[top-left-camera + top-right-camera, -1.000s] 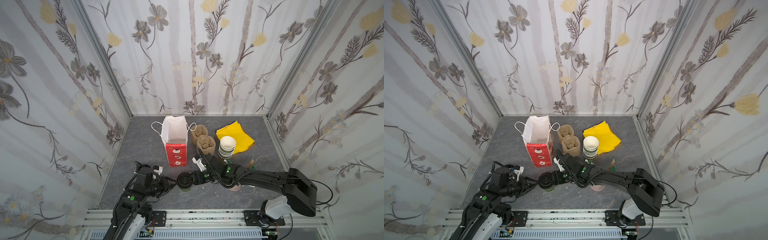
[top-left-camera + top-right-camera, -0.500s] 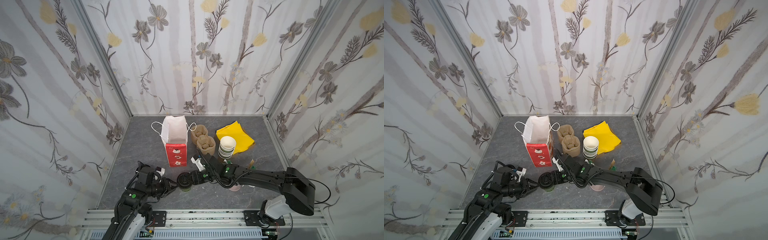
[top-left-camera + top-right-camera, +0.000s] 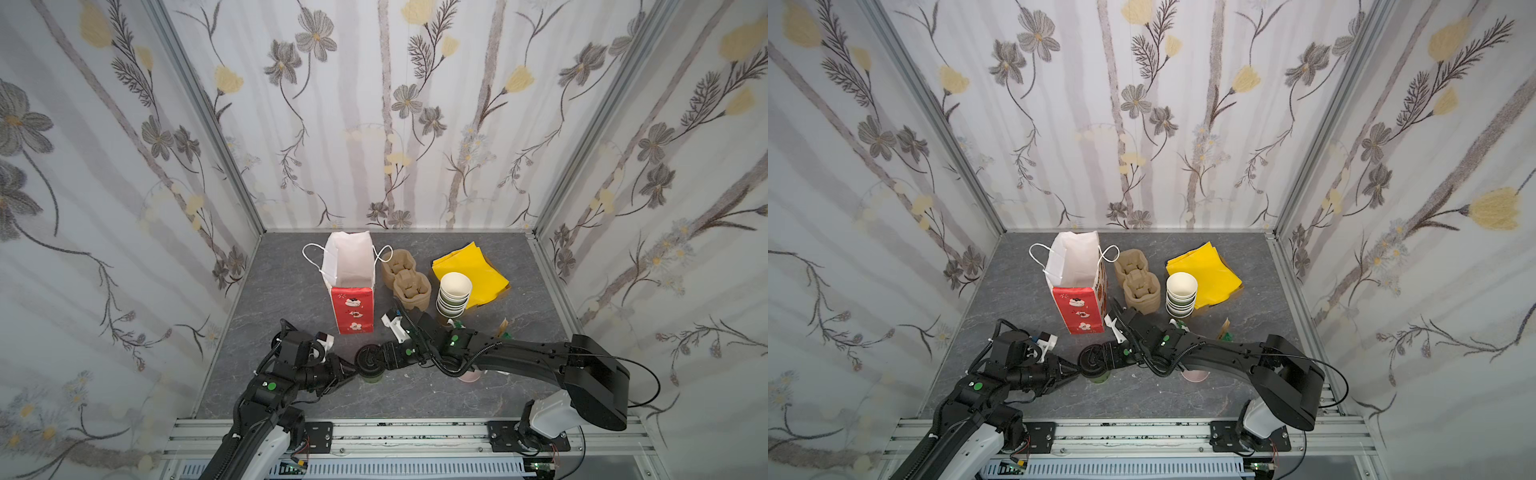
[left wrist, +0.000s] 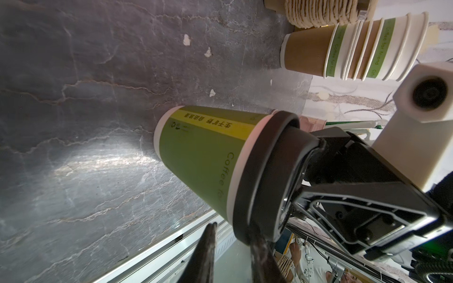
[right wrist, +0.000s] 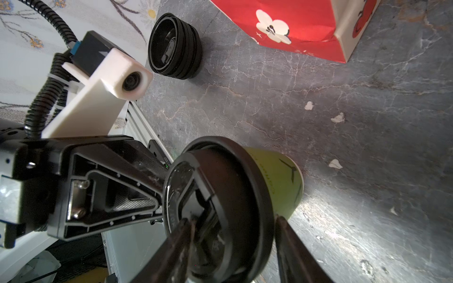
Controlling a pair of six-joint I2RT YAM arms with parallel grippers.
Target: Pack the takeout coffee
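Count on the tabletop (image 3: 291, 291): one coffee cup (image 3: 369, 368), green-sided with a black lid, standing upright near the front edge, left of centre and in front of the bag. One red paper bag (image 3: 352, 307), upright and open. One stack of brown pulp carriers (image 3: 405, 280) just right of the bag. One stack of lidless cups (image 3: 454, 293). One pile of yellow sheets (image 3: 478, 270) behind that stack. One stack of spare black lids (image 5: 175, 44) standing upright, open side up. One pink cup (image 3: 471, 376), mostly hidden under the right arm. Both arms lie low and meet at the coffee cup. The right arm stretches long across the front, past the middle. The left arm reaches in nearly level, wrist rolled. Right tool (image 3: 376, 360): about half wide, closed about the lid, one finger across its top and one against the outer rim. Left tool (image 3: 353, 371): narrow, jaws set at the lid's rim. Whether they pinch it cannot be told.
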